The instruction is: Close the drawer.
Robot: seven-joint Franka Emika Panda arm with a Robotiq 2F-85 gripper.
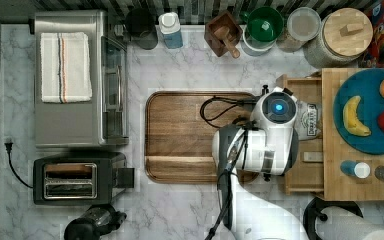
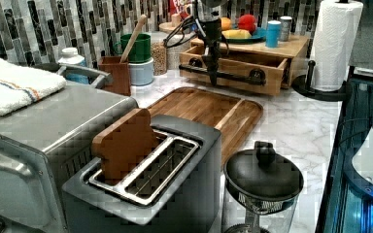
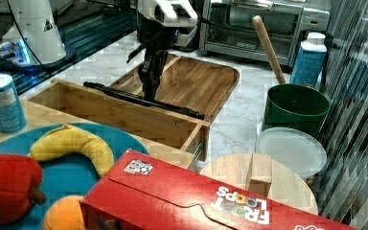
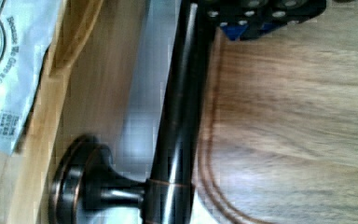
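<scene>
The light bamboo drawer (image 1: 305,169) stands pulled out from under the wood top, toward the top view's left. Its front panel (image 2: 233,82) carries a long black bar handle (image 2: 238,77). My gripper (image 2: 212,78) hangs straight down, shut, with its tips against the outer side of that handle (image 3: 117,93), on the side of the brown board. In the right view the gripper (image 3: 148,95) touches the bar near its middle. The wrist view has the handle (image 4: 177,126) close up beside the gripper (image 4: 261,16). A white packet (image 1: 311,120) lies inside the drawer (image 3: 124,115).
The dark brown board (image 1: 180,135) lies right in front of the drawer. A blue plate with fruit (image 1: 365,120) sits on the wood top. A toaster oven (image 1: 70,80), toaster (image 1: 75,179) and paper towel roll (image 2: 337,43) stand around the marble counter.
</scene>
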